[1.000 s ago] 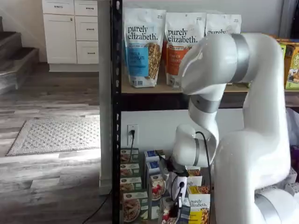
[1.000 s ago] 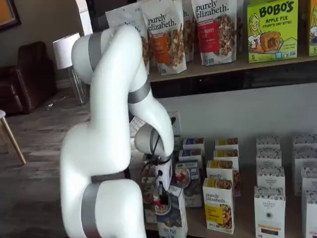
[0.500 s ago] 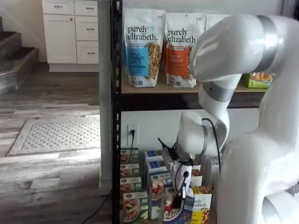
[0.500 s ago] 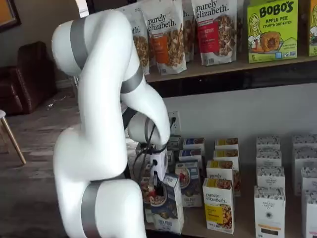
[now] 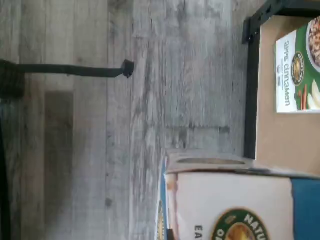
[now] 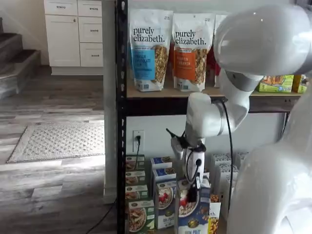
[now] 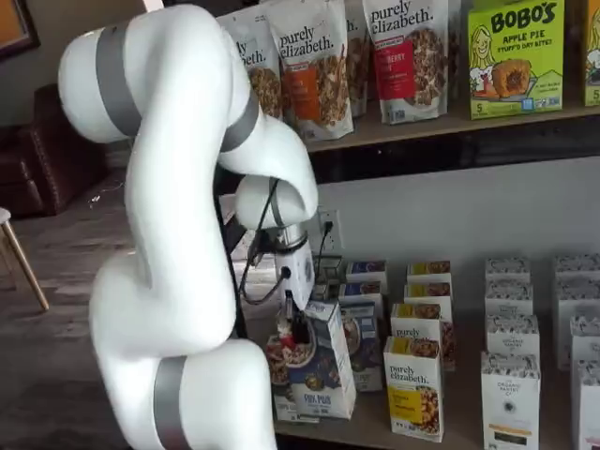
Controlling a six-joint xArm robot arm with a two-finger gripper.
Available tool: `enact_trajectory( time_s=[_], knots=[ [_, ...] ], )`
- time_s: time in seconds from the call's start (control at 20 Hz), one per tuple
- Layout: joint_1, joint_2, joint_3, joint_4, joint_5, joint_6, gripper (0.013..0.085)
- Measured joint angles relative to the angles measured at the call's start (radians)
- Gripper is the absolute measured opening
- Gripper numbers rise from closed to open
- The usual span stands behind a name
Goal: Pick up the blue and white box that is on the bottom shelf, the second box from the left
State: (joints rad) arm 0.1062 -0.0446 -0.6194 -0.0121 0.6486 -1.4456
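The blue and white box (image 6: 192, 210) hangs in front of the bottom shelf (image 7: 373, 424), tilted slightly, with my gripper (image 6: 194, 191) shut on its top edge. Both shelf views show the black fingers (image 7: 287, 317) clamped on the blue and white box (image 7: 320, 367), whose front carries a cereal bowl with red berries. In the wrist view the box's white top and blue side (image 5: 235, 200) fill the near part of the picture, with no fingers in sight. More blue boxes (image 6: 160, 163) stand in the row behind it.
Green cereal boxes (image 6: 137, 213) stand in the leftmost row by the black post (image 6: 120, 122); one green box (image 5: 299, 70) lies in the wrist view. Yellow purely elizabeth boxes (image 7: 413, 386) and white boxes (image 7: 510, 401) stand to the right. Granola bags (image 6: 149, 48) fill the tier above.
The arm has raised the box and drawn it out from the row toward the shelf's front. The upper arm has swung higher and aside.
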Motion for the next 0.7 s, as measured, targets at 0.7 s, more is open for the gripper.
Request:
enact_trajectory(
  time_s=[0.7],
  knots=[
    [0.013, -0.124, -0.096, 0.026, 0.285, -0.003, 0.0450]
  ],
)
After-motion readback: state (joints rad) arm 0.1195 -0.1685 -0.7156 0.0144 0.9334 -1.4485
